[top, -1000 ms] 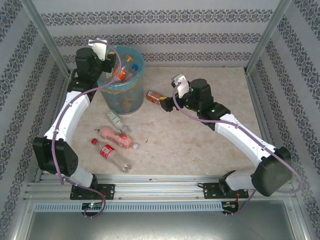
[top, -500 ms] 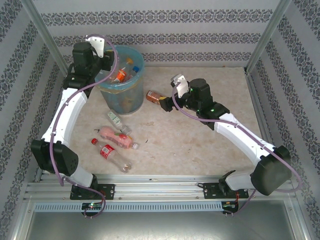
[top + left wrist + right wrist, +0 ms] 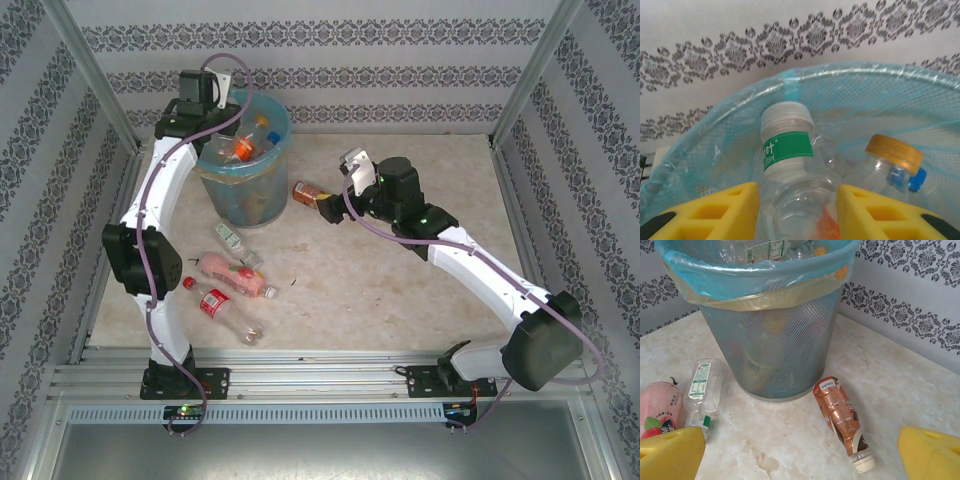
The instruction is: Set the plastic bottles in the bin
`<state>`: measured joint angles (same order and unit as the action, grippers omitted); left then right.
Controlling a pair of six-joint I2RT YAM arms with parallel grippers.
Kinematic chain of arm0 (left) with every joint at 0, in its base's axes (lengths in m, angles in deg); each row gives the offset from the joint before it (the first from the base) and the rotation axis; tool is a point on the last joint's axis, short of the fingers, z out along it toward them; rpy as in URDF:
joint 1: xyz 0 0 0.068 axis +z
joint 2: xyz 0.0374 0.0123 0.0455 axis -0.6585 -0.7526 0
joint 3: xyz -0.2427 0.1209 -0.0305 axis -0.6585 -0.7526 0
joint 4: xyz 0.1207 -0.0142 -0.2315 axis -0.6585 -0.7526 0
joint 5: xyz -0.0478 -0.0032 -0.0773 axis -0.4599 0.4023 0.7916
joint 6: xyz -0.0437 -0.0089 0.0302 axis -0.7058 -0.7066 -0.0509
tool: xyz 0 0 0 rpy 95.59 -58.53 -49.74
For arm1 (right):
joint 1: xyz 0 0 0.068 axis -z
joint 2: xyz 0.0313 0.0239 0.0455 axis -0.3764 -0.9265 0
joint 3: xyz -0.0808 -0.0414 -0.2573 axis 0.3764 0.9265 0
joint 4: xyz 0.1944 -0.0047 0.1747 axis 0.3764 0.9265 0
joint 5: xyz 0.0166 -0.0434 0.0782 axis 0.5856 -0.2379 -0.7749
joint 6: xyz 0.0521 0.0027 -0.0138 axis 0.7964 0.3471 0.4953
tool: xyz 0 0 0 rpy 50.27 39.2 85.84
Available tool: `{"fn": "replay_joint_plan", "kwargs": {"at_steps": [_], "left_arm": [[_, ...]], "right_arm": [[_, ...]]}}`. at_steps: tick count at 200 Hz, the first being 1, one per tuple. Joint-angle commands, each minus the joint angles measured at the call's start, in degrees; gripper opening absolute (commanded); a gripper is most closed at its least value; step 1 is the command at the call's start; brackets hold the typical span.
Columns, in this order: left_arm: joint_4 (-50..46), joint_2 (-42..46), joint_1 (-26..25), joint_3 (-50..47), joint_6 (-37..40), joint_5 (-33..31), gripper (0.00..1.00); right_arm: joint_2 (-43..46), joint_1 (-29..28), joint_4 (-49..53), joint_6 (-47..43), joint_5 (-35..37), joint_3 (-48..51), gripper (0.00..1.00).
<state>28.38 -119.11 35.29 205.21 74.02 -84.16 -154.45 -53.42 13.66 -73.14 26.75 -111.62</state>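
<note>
My left gripper (image 3: 797,197) hangs over the light-blue lined bin (image 3: 850,70), its yellow pads pressed against both sides of a clear bottle (image 3: 787,145) that has a green label and a white cap. In the top view that gripper (image 3: 225,100) sits at the back left rim of the bin (image 3: 245,195). A gold-capped bottle (image 3: 892,152) lies inside the bin. My right gripper (image 3: 330,205) stands open and empty just right of a brown bottle (image 3: 308,192), which lies on the table by the bin's foot (image 3: 840,415).
Three more bottles lie on the table left of centre: a clear one with a green cap (image 3: 230,238), a pink one (image 3: 232,272) and a red-labelled one (image 3: 215,303). Patterned walls and metal posts close in the table's sides and back.
The left arm has swung down and rightward, carrying its gripper along the bin's back rim, and its jaws have narrowed. The right arm and the brown bottle have not moved.
</note>
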Motion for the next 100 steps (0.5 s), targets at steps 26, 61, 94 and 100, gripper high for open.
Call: {"fn": "replay_joint_plan", "kwargs": {"at_steps": [26, 61, 94, 100], "left_arm": [[-13.27, 0.50, -0.30, -1.61, 6.49, -12.74, 0.42], [-9.63, 2.90, -0.29, -1.86, 8.78, -19.62, 0.42], [-8.41, 3.09, -0.30, 0.35, 9.71, -21.64, 0.45], [-8.81, 3.14, -0.30, 0.86, 9.36, -21.16, 0.45]], "right_arm": [[0.27, -0.52, 0.64, -0.14, -0.19, -1.01, 0.98], [-0.35, -0.58, 0.56, -0.04, -1.05, -1.82, 0.98], [-0.16, -0.84, 0.64, 0.12, -1.00, -2.06, 0.98], [-0.07, -0.81, 0.76, 0.07, -0.87, -2.03, 0.98]]}}
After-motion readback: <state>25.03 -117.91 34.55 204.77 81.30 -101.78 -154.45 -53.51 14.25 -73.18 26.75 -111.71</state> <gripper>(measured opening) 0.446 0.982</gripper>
